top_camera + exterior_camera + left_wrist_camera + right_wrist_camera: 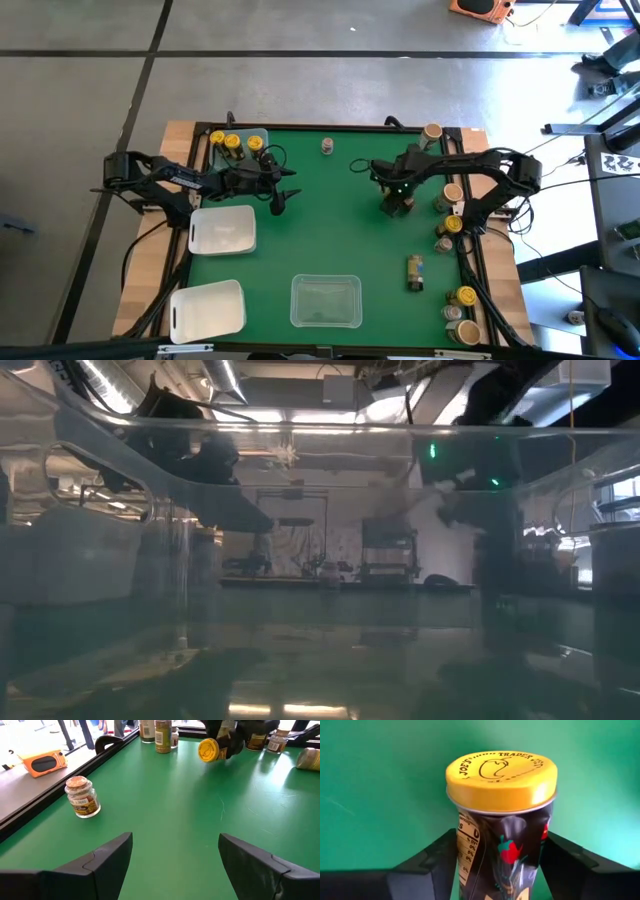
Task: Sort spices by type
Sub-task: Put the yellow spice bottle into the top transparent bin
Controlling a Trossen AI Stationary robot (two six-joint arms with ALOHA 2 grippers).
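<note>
Clearly the right gripper (pixel 497 865) has a yellow-lidded spice jar (pixel 500 815) between its fingers, which flank its sides closely, gripping it or nearly so, presumably to carry it toward its kind. Both wrist views show this. The left gripper (pixel 175 860) hovers with fingers spread and empty over bare bench (pixel 165 805), a tan-lidded jar (pixel 81 796) well ahead of them.

Yellow lids on a green mat

The mat (pixel 330 215) is plain green, framed by pale wood. The jar (pixel 501 825) between the black fingers (pixel 425 870) has a yellow lid with a black line drawing and lettering, and a dark label bearing a red chilli. Left of it on the mat, a jar (pixel 82 796) has a speckled tan lid. Yellow-lidded jars (pixel 233 142) fill a clear tray (pixel 262 134). Two trays (pixel 222 230) are white.
</note>
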